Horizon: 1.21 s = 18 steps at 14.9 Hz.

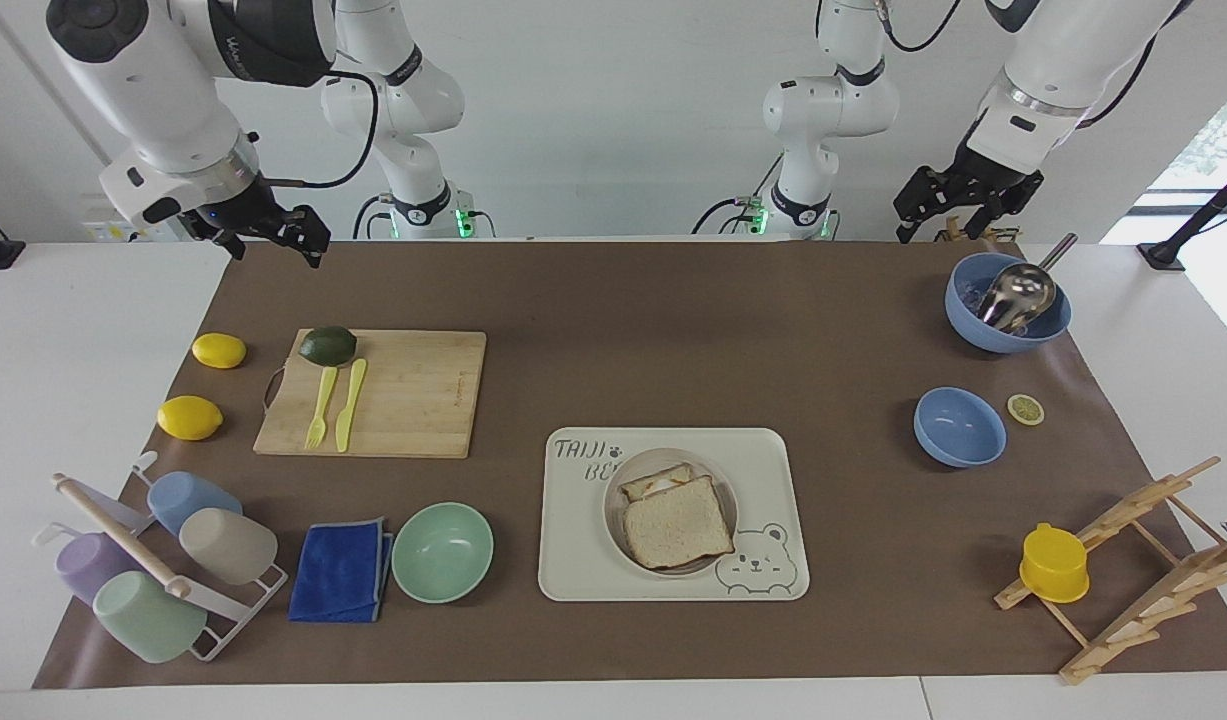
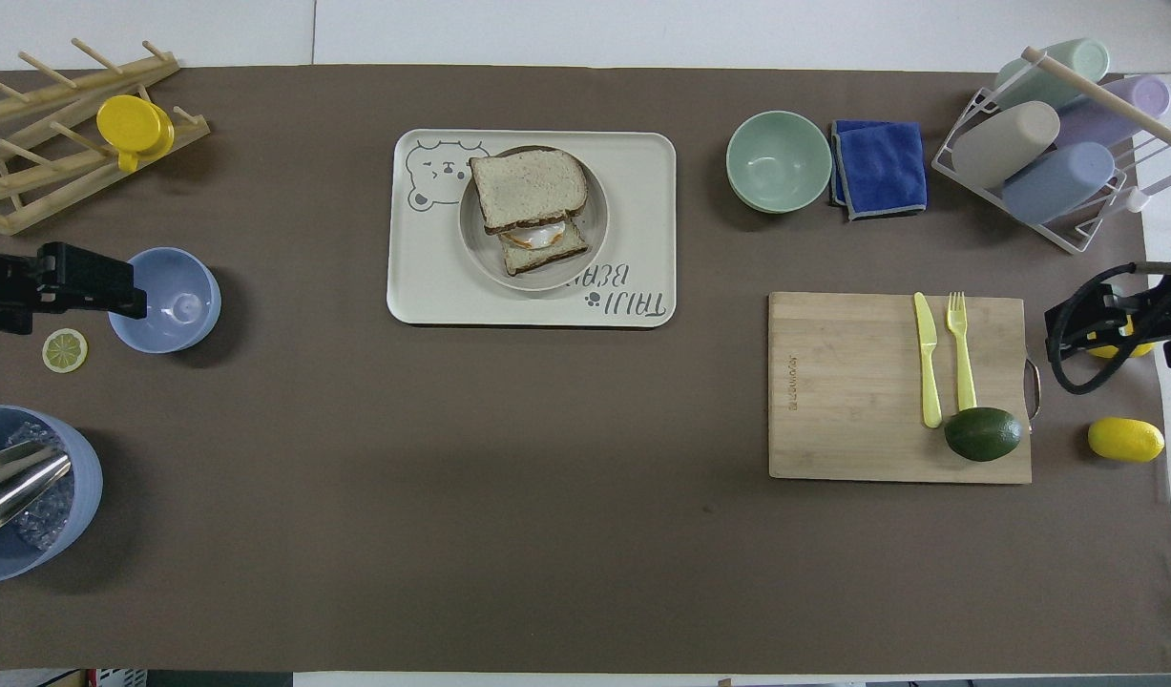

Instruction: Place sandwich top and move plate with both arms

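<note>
On the plate (image 1: 617,530), which sits in the bear tray (image 1: 573,560), the sandwich top (image 1: 677,521) lies askew over the egg toast (image 1: 657,481), while the left hand (image 1: 958,200) and right hand (image 1: 273,232) hang raised, fingers apart, gripping nothing.

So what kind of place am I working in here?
Most likely a lab bench staged as a kitchen: a sandwich top lying on a plate, a bamboo cutting board with plastic cutlery, and a cup rack, all on a brown mat.

Square light-brown bread slice (image 1: 678,521) lying flat, askew over the egg toast (image 1: 656,482), on a small round beige plate (image 1: 613,520), apparently centred on the tray (image 1: 573,560)
</note>
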### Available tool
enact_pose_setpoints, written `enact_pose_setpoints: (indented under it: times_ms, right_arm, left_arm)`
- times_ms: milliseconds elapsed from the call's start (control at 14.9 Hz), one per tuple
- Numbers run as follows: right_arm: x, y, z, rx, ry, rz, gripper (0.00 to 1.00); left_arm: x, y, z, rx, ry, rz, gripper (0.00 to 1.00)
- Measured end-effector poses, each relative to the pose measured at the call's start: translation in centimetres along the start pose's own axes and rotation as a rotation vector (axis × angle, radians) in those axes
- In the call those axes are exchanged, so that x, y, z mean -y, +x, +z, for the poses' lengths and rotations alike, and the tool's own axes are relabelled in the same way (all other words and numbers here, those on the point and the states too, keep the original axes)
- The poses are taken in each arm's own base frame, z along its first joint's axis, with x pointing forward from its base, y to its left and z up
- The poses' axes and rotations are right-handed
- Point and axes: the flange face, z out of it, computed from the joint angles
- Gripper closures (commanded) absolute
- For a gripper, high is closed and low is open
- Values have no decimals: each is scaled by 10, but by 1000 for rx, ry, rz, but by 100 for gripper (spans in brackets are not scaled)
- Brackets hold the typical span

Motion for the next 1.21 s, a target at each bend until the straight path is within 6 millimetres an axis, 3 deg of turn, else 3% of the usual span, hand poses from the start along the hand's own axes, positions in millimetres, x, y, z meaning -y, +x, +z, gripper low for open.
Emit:
enact_pose_setpoints:
  times_ms: [134,335,669,1205]
  right_arm:
    - [0,0,0,-2,0,0,0]
    - [0,0,-1,-7,1,0,0]
    - [0,2,-13,-55,4,1,0]
    - [-1,3,-17,-76,6,2,0]
  left_arm:
    - [1,5,15,5,3,2,0]
    - [2,28,34,24,1,1,0]
    - [20,44,6,-33,4,-17,0]
    - [20,39,12,17,30,7,0]
